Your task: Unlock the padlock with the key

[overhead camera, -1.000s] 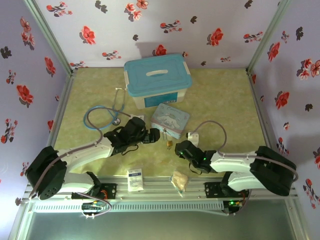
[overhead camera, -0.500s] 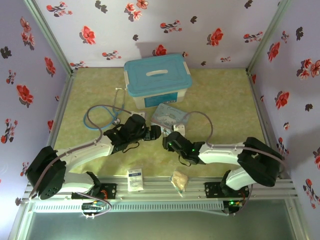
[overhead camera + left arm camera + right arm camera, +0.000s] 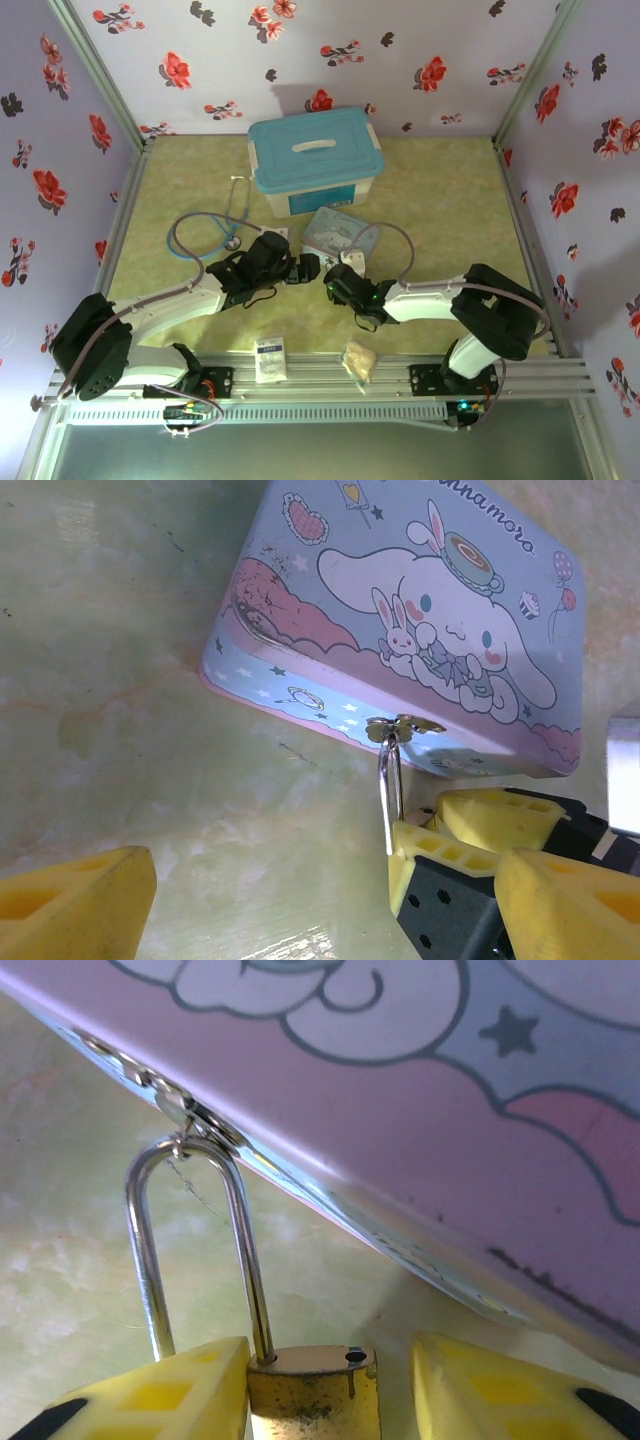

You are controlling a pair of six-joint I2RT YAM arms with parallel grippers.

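The brass padlock (image 3: pixel 312 1390) hangs by its silver shackle (image 3: pixel 190 1250) from the hasp of the cartoon tin (image 3: pixel 450 1110). My right gripper (image 3: pixel 320 1390) is open around the padlock's body. Its left finger (image 3: pixel 150 1395) touches the brass and its right finger (image 3: pixel 500 1390) stands a small gap away. From the left wrist, the shackle (image 3: pixel 388 790) drops from the tin (image 3: pixel 420 610) into the right gripper's yellow fingers (image 3: pixel 440 865). My left gripper (image 3: pixel 320 890) is wide open beside them and holds nothing. From above, both grippers (image 3: pixel 305 268) (image 3: pixel 335 285) meet in front of the tin (image 3: pixel 335 230). The key is out of view.
A white box with a blue lid (image 3: pixel 315 160) stands behind the tin. A stethoscope (image 3: pixel 205 225) lies to the left. A white packet (image 3: pixel 270 358) and a tan snack packet (image 3: pixel 359 360) lie at the near edge.
My right arm has moved a little left in front of the tin, and its gripper has come round the padlock. The left arm has stayed put.
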